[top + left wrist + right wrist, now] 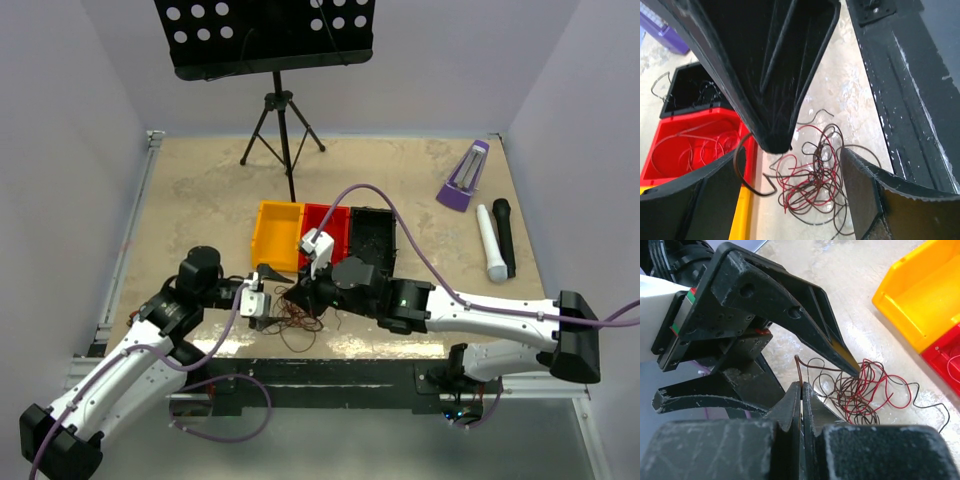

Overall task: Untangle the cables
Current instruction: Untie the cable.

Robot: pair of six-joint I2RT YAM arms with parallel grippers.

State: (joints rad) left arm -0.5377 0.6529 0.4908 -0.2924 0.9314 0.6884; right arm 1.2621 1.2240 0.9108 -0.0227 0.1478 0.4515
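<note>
cables (810, 185): loose clump of thin red and black loops on the tabletop near its near edge, just beside the red bin (700, 116) | right gripper (801, 390): tilted mostly sideways, jaws pressed together on one dark strand's end | left gripper (275, 298): low beside the clump — jaws spread wide, gripping nothing

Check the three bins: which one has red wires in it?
The red middle bin: red wire loops lie inside. The black bin holds only dark wires; the yellow bin shows none.
</note>
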